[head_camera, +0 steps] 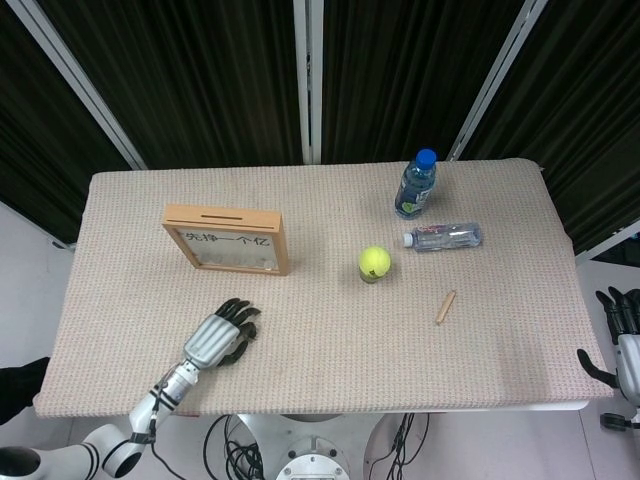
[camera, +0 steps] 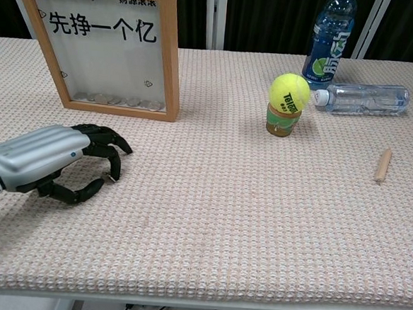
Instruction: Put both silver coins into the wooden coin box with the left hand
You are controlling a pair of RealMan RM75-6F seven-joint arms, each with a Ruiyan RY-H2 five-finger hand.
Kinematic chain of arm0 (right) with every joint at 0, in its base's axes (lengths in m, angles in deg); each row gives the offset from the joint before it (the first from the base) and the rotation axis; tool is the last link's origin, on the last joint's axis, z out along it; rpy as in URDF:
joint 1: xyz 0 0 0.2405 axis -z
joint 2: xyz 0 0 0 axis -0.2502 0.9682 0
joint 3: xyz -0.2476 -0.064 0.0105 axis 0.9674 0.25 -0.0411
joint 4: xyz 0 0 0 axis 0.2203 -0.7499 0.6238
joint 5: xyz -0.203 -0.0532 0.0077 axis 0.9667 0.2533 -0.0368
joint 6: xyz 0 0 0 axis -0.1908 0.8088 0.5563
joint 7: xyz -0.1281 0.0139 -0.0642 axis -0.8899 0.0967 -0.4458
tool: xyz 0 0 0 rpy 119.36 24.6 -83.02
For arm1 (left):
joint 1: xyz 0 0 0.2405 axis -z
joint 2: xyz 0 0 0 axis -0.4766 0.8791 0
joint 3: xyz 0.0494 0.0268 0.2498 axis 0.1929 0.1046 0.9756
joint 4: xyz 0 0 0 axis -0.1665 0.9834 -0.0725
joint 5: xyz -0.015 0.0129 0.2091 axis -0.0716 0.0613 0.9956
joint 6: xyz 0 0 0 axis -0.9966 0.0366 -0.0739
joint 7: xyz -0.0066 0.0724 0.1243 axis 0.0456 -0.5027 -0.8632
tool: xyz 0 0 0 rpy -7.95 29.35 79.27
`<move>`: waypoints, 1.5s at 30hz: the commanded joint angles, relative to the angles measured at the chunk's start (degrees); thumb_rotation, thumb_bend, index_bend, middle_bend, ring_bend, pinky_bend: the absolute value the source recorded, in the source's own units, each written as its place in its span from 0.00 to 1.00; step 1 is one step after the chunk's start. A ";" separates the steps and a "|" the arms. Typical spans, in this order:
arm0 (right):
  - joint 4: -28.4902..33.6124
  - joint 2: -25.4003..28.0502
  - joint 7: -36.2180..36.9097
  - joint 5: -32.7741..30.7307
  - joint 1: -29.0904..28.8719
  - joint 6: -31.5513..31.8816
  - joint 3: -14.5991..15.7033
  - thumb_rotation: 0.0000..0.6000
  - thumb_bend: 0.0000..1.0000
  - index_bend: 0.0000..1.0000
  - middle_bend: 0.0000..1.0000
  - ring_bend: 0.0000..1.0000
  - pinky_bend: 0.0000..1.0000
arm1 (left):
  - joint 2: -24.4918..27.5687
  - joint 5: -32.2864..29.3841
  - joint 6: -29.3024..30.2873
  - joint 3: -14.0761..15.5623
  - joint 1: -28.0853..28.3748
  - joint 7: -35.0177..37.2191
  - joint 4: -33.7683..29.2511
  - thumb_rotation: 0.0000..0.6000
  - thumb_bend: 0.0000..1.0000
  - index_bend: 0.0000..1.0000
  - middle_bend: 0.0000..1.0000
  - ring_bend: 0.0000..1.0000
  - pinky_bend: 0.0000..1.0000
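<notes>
- Nearest me: left hand (camera: 47, 159) hung low over the front-left of the table (camera: 223, 227), palm down, fingers curled under, thumb tip drawn in close to a fingertip (camera: 113, 168).
- There was a small glint right at that pinch point – possibly a silver coin (camera: 108, 181). It was too small to tell whether it was gripped or just lying on the cloth, so I couldn't call the hold.
- I couldn't find the second coin anywhere in either view.
- Right hand (head_camera: 625, 340) was parked off the table's right edge, fingers apart, holding nothing, well apart from everything. The left was by far the nearer hand.
- Key relation: the wooden coin box (camera: 174, 53) stood upright straight beyond the left hand, a touch to its right in the chest view, glass face toward me.
- The slot (head_camera: 222, 213) sat in the box's top edge, long axis running left-right along that edge. My read: the coin would need lifting above the frame and turning edge-on, in line with the slot.
- A row of coins (camera: 118, 100) already lay inside along the bottom of the box.
- Mid-table, right of the box: a tennis ball (camera: 289, 92) on a small stand, out of the path.
- Far right: two bottles, one lying (camera: 363, 98), one standing (camera: 328, 43).
</notes>
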 commanded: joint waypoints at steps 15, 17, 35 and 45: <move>0.23 0.38 0.37 0.04 0.04 -0.09 0.01 1.00 0.23 0.00 0.00 0.00 0.00 | -0.54 0.58 1.35 -0.18 0.42 -0.35 1.33 1.00 0.30 0.40 0.18 0.08 0.12; 0.33 0.44 0.43 0.04 0.05 -0.11 0.02 1.00 0.23 0.00 0.00 0.00 0.00 | -0.55 0.64 1.51 -0.21 0.48 -0.28 1.43 1.00 0.30 0.39 0.18 0.08 0.12; 1.03 0.70 0.07 0.28 0.04 -0.23 0.22 1.00 0.23 0.00 0.00 0.00 0.00 | -0.96 1.22 4.02 -0.12 -0.05 0.05 2.55 1.00 0.31 0.48 0.21 0.08 0.12; 0.48 0.61 0.70 -0.02 -0.07 -0.77 0.22 1.00 0.23 0.00 0.00 0.00 0.00 | -1.47 1.22 4.75 -0.31 -0.17 0.17 3.29 1.00 0.33 0.50 0.22 0.08 0.12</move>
